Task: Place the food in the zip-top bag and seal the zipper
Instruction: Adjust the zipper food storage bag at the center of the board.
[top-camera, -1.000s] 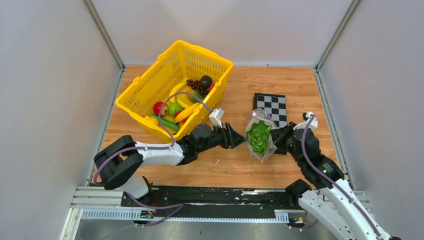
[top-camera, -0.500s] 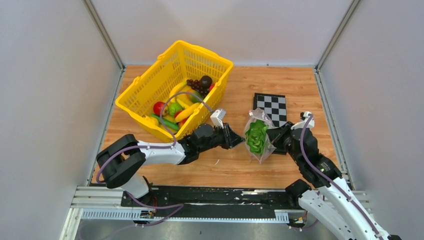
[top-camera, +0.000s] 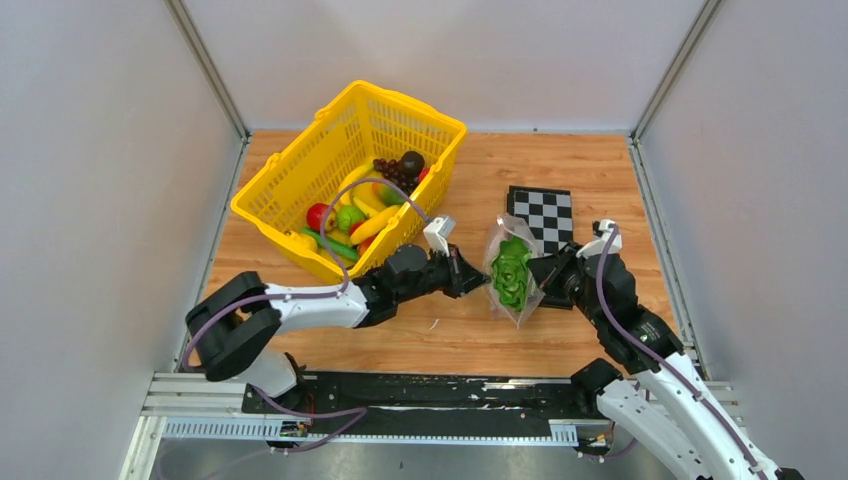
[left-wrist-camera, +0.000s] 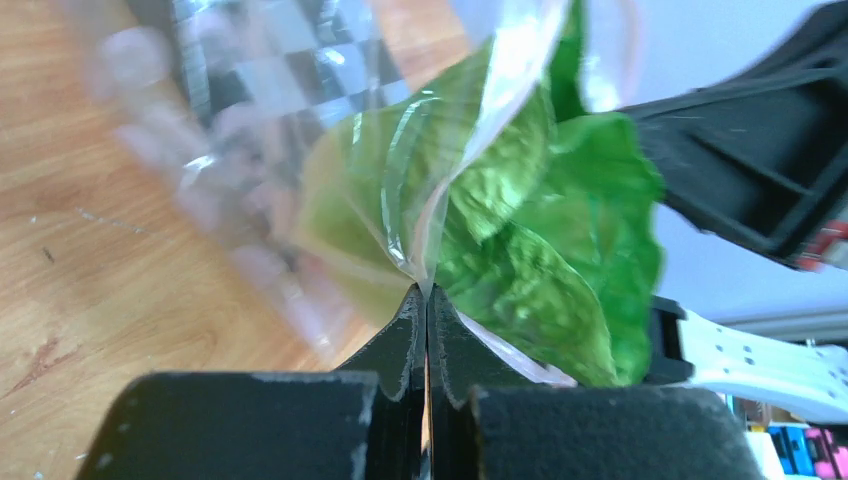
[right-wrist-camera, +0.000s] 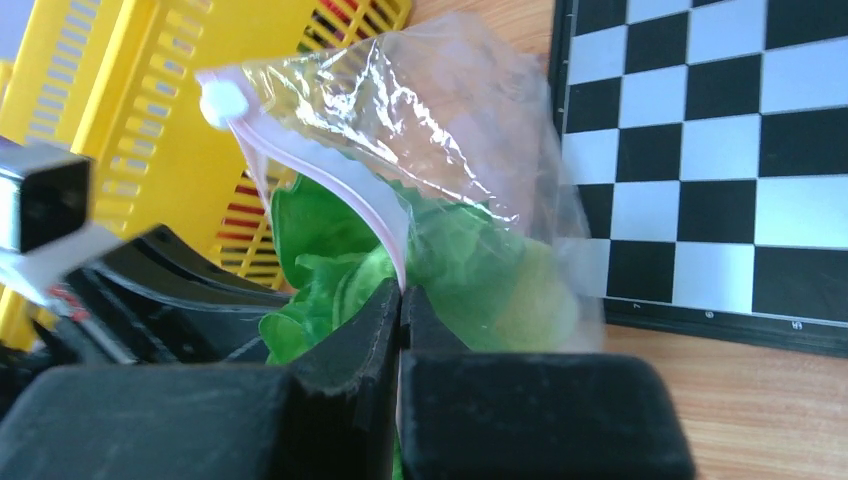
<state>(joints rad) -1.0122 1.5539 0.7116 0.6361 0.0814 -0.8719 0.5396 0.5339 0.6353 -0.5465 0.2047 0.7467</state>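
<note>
The clear zip-top bag (top-camera: 504, 240) hangs above the table's middle between both grippers, with the green lettuce (top-camera: 511, 275) inside it. My left gripper (top-camera: 483, 283) is shut on a fold of the bag's film (left-wrist-camera: 250, 200), right beside the lettuce (left-wrist-camera: 540, 240). My right gripper (top-camera: 536, 270) is shut on the pink zipper (right-wrist-camera: 330, 180), which arcs up from its jaws across the bag (right-wrist-camera: 450, 120). More food lies in the basket: bananas (top-camera: 372, 222), a red fruit (top-camera: 318, 215), a cucumber (top-camera: 333, 245) and grapes (top-camera: 390, 170).
A yellow mesh basket (top-camera: 300, 170) stands at the back left, close behind my left arm. A black-and-white chessboard (top-camera: 545, 212) lies flat just behind the bag. Grey walls enclose the wooden table (top-camera: 440, 335) on three sides.
My left gripper has shut on the bag's film. The bag and my right gripper have drifted slightly left.
</note>
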